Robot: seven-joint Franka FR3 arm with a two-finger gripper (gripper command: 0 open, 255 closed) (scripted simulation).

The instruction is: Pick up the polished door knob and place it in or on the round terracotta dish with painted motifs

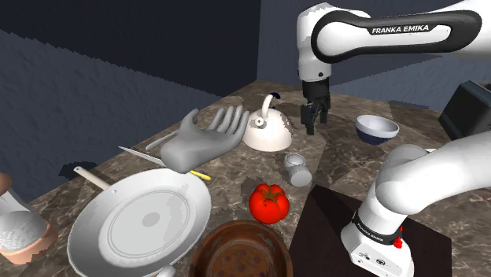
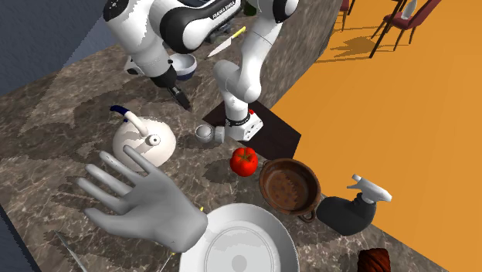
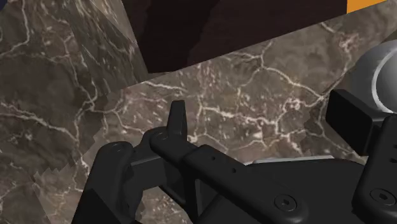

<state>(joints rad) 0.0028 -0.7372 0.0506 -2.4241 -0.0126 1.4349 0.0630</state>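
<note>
The door knob [image 1: 297,168] is a small, pale grey, rounded piece lying on the marble counter [image 1: 346,157] beside the red tomato [image 1: 268,202]. It also lies close to the arm's base [image 2: 207,133], and its rounded edge shows just past one finger [image 3: 382,76]. The round brown dish [image 1: 236,227] with a speckled inside sits at the counter's near edge, beyond the tomato from the knob [image 2: 266,174]. My black gripper [image 1: 312,122] [image 2: 180,96] [image 3: 264,121] hangs open above bare counter, a little past the knob, holding nothing.
A white kettle [image 1: 267,130], a large grey hand sculpture [image 1: 201,140] and a big white pan [image 1: 142,224] crowd the shoulder view's left. A blue-and-white bowl [image 1: 376,128] stands at its right. A black spray bottle [image 2: 351,210] lies by the dish. A knife [image 1: 142,153] lies behind the hand.
</note>
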